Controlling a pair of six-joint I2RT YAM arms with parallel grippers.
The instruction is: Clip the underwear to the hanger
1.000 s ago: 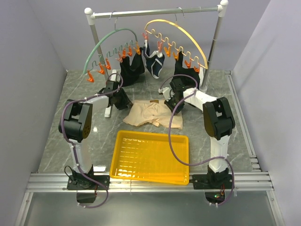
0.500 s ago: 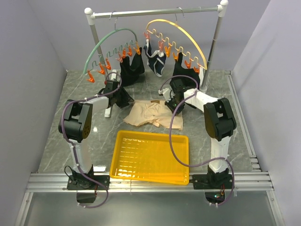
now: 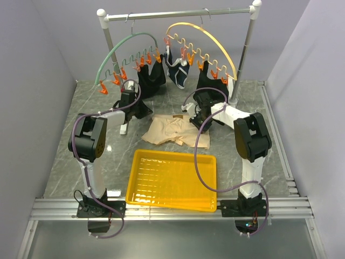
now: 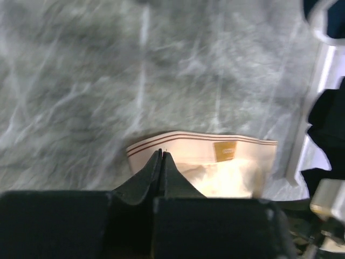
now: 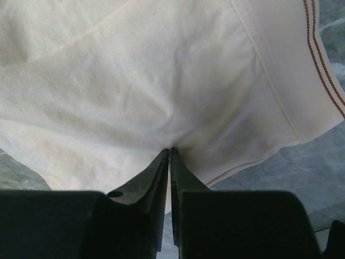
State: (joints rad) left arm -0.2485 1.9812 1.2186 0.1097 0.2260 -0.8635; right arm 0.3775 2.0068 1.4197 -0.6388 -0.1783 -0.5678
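Observation:
The beige underwear (image 3: 172,131) lies crumpled on the marble table between both arms. My left gripper (image 3: 145,112) is shut just above the left end of its striped waistband (image 4: 199,141), with nothing between the fingertips (image 4: 161,153). My right gripper (image 3: 196,124) is shut on the underwear's right side, where the cloth (image 5: 135,81) puckers into the closed tips (image 5: 171,149). The green arc hanger (image 3: 116,51) hangs from the rail at the back left. Its orange clips (image 3: 116,81) dangle above and behind the left gripper.
A yellow tray (image 3: 175,154) sits in front of the underwear. A yellow arc hanger (image 3: 215,40) holds a navy brief (image 3: 178,73). Black garments (image 3: 151,78) (image 3: 210,83) hang behind the grippers. The rack's posts (image 3: 242,59) and white foot (image 4: 323,81) stand close by.
My left gripper has gone from open to shut just above the waistband. The right gripper has tightened a little, and the underwear lies as it did before.

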